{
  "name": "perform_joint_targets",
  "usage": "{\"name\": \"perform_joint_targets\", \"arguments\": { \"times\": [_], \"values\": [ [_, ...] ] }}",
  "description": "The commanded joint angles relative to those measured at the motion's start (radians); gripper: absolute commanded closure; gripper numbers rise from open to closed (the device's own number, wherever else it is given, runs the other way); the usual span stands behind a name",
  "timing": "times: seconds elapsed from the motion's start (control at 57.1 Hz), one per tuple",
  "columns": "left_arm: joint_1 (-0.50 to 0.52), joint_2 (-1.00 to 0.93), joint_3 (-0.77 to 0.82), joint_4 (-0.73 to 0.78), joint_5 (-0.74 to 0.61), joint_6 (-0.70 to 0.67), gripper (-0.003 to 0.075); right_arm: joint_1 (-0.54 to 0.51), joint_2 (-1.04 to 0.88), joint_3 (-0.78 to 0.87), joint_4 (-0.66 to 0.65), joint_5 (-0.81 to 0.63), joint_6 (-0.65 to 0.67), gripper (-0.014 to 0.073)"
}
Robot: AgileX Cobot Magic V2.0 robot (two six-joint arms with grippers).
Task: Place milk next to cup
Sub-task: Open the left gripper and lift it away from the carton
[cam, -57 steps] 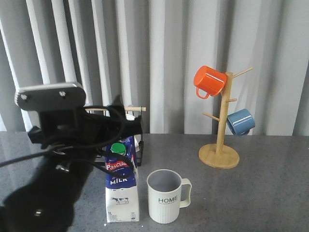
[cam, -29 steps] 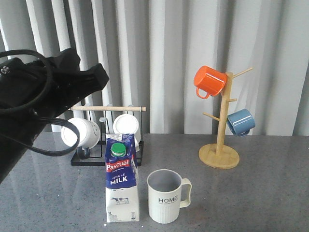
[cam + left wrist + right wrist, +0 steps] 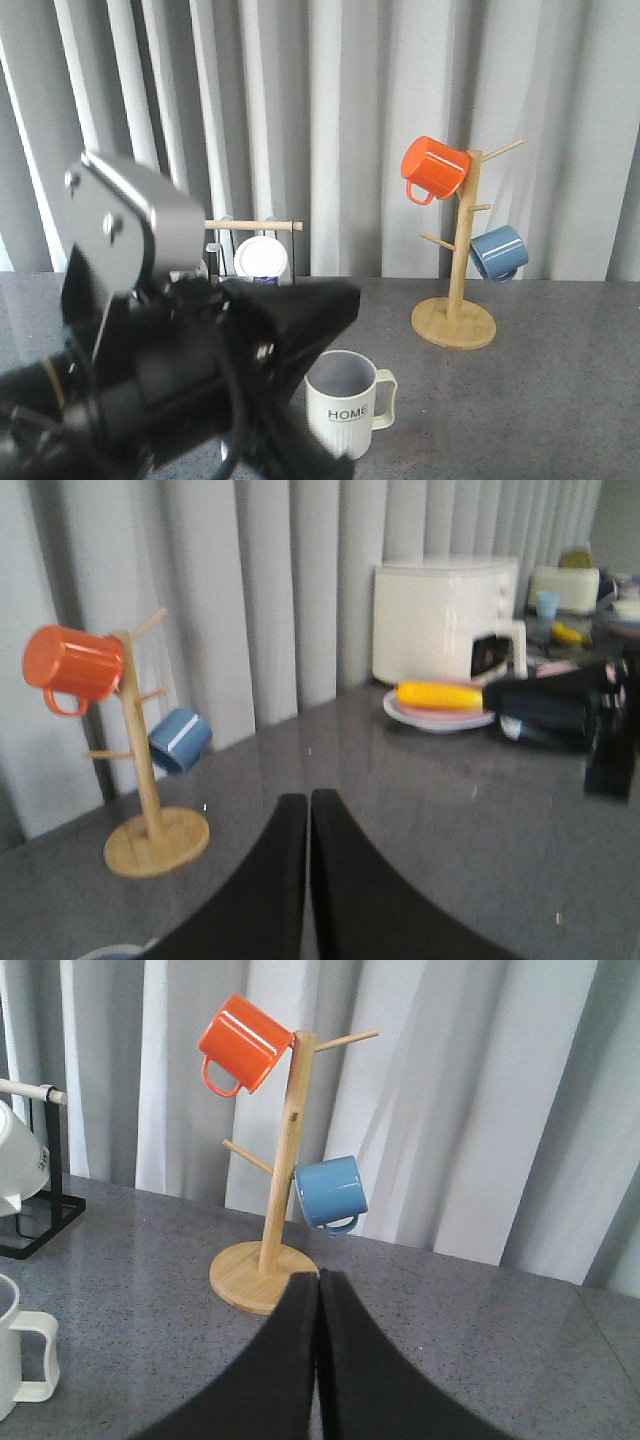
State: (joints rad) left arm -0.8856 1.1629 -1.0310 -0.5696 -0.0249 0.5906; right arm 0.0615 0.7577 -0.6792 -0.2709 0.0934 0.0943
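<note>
The cream ribbed cup (image 3: 346, 405) with "HOME" lettering stands upright on the grey table, handle to the right. It also shows at the edge of the right wrist view (image 3: 17, 1352). The milk is hidden behind my left arm in the front view and shows in no other view. My left gripper (image 3: 348, 297) is shut and empty, held above and to the left of the cup, pointing right. In its wrist view the fingers (image 3: 308, 800) are pressed together over bare table. My right gripper (image 3: 319, 1276) is shut and empty, pointing at the mug tree's base.
A wooden mug tree (image 3: 455, 322) at the back right holds an orange mug (image 3: 433, 168) and a blue mug (image 3: 498, 252). A black rack with a white mug (image 3: 261, 258) stands at the back left. The left wrist view shows a white appliance (image 3: 445, 620) and a plate (image 3: 437, 708).
My left arm, raised at the upper left a moment ago, has swung down across the front and now covers the milk, which stood just left of the cup.
</note>
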Motion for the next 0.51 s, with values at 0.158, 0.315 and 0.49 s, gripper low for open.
{"name": "perform_joint_targets", "arguments": {
  "times": [0.158, 0.315, 0.49],
  "values": [
    [0.129, -0.365, 0.444, 0.173, -0.370, -0.232, 0.0728, -0.006, -0.004, -0.028, -0.005, -0.071, -0.003, 0.0604],
    [0.288, -0.603, 0.746, 0.173, -0.431, -0.259, 0.0728, -0.006, -0.004, -0.028, -0.005, -0.071, -0.003, 0.0604],
    [0.458, -0.778, 0.947, 0.259, -0.383, -0.391, 0.0728, -0.006, -0.004, -0.028, -0.005, -0.071, -0.003, 0.0604]
  ]
}}
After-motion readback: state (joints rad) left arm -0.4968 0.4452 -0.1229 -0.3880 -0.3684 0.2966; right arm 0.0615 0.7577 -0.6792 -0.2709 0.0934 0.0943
